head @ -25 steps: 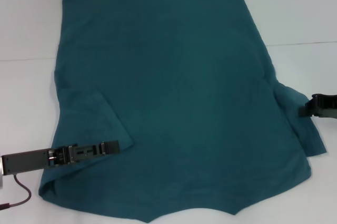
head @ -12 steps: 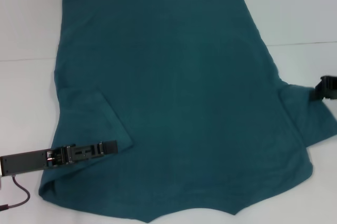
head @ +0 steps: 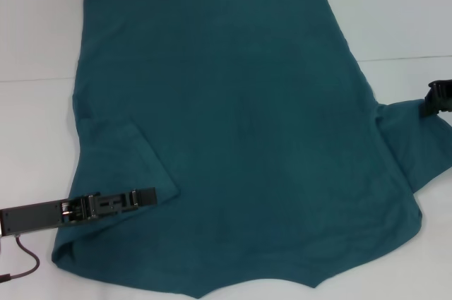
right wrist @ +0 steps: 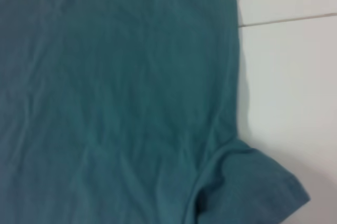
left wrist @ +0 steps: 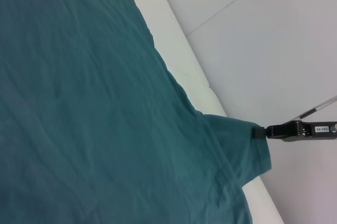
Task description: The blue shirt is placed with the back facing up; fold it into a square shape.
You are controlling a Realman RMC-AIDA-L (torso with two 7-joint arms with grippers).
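Note:
The blue shirt (head: 240,123) lies flat on the white table (head: 35,32), plain back up. Its left sleeve (head: 116,159) is folded in over the body. My left gripper (head: 145,196) hovers over that folded sleeve's lower edge. My right gripper (head: 427,106) is at the far right of the head view, shut on the hem of the right sleeve (head: 413,141), which is stretched outward. The left wrist view shows the right gripper (left wrist: 260,133) pinching the sleeve (left wrist: 237,145). The right wrist view shows the shirt (right wrist: 105,76) and that sleeve (right wrist: 247,187).
A dark cable (head: 28,261) runs from the left arm at the bottom left. A seam line (head: 409,58) crosses the table on the right. Bare white table lies on both sides of the shirt and beyond it.
My right gripper has moved right and a little farther back, pulling the right sleeve out and spreading it. The left gripper has not moved.

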